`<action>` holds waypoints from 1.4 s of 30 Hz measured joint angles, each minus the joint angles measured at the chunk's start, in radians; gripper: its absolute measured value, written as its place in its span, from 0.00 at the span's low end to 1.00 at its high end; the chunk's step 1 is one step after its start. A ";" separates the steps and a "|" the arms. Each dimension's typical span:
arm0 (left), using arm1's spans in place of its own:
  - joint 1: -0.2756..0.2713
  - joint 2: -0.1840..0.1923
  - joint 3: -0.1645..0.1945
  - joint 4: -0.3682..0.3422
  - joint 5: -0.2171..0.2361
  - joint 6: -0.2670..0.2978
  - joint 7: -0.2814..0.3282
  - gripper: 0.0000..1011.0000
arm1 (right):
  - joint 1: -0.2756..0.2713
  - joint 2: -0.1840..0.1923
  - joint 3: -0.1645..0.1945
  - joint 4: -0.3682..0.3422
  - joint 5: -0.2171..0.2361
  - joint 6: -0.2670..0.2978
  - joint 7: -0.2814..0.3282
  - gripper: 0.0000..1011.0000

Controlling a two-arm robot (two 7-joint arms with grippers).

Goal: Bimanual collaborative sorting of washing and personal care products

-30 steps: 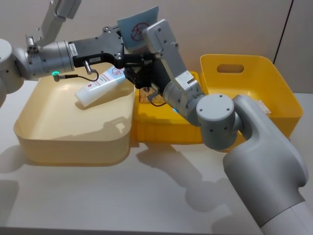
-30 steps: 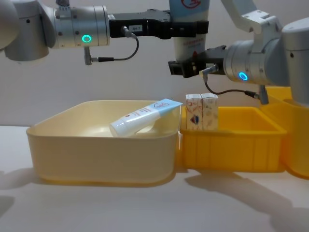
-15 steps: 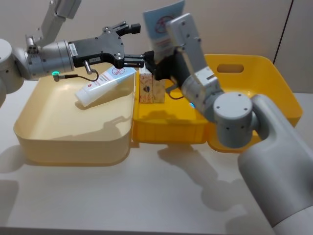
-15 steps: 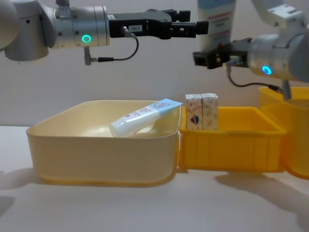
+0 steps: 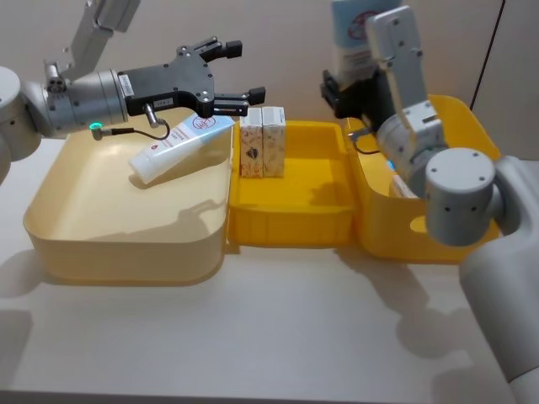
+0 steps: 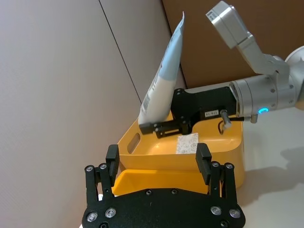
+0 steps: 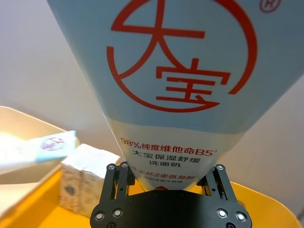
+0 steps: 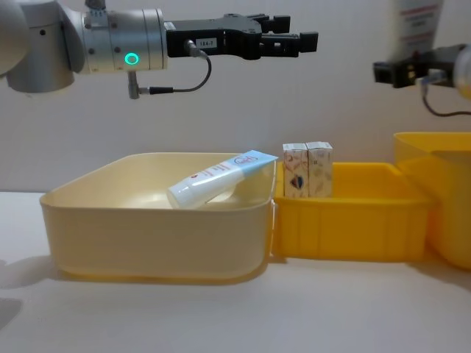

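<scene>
Fingers of the left gripper (image 5: 240, 71) spread apart, empty, above the far rim of the cream bin (image 5: 50, 227) in the head view; a squeeze tube (image 5: 179, 145) leans inside that bin, two white cartons (image 5: 262, 141) stand upright in the small yellow tray (image 5: 290, 223). Right gripper (image 5: 337, 88) clamps a second tube (image 5: 354, 29) upright over the tall yellow bin (image 5: 484, 168). Left wrist view: same tube (image 6: 164, 71) tilted, held near its cap end. Right wrist view: lower end hidden, probably the cap. Chest view: left gripper (image 8: 298, 42) high above the cartons (image 8: 307, 170).
</scene>
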 joint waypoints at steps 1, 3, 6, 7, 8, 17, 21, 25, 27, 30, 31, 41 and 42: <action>0.000 0.000 0.000 0.000 0.000 0.000 0.000 0.99 | 0.000 0.001 0.003 0.000 0.000 0.004 -0.002 0.66; 0.000 0.000 0.000 0.000 0.000 0.000 0.000 0.99 | 0.002 0.008 0.016 -0.003 0.000 0.022 -0.007 0.66; 0.000 0.000 0.000 0.000 0.000 0.000 0.000 0.99 | 0.009 0.015 0.028 -0.005 -0.001 0.051 -0.008 0.66; 0.000 0.000 0.000 0.000 0.000 0.000 0.000 0.99 | 0.011 0.016 0.030 -0.005 -0.001 0.063 -0.008 0.66; 0.000 0.000 0.000 0.000 0.000 0.000 0.000 0.99 | 0.015 0.020 0.033 -0.006 -0.001 0.079 -0.007 0.66; 0.000 0.000 0.000 0.000 0.000 0.000 0.000 0.99 | 0.053 0.036 0.038 -0.002 -0.007 0.200 0.027 0.66; 0.000 0.000 0.000 0.000 0.000 0.000 0.000 0.99 | 0.084 0.047 0.033 0.013 -0.011 0.267 0.057 0.66; 0.000 0.000 0.000 0.000 0.000 0.000 0.000 0.99 | 0.114 0.057 0.027 0.034 -0.012 0.328 0.092 0.66; 0.000 0.000 0.000 0.000 0.000 0.000 0.000 0.99 | 0.134 0.064 0.025 0.048 -0.012 0.360 0.112 0.66; 0.000 0.000 0.000 0.000 0.000 0.000 0.000 0.99 | 0.153 0.072 0.023 0.065 -0.012 0.394 0.135 0.66; 0.000 0.000 0.000 0.000 0.000 0.000 0.000 0.99 | 0.165 0.077 0.022 0.076 -0.011 0.414 0.149 0.66; 0.000 0.000 0.000 0.000 0.000 0.000 0.000 0.99 | 0.248 0.122 0.018 0.164 0.002 0.547 0.255 0.66; 0.000 0.000 0.000 0.000 0.000 0.000 0.000 0.99 | 0.254 0.126 0.017 0.170 0.003 0.556 0.264 0.66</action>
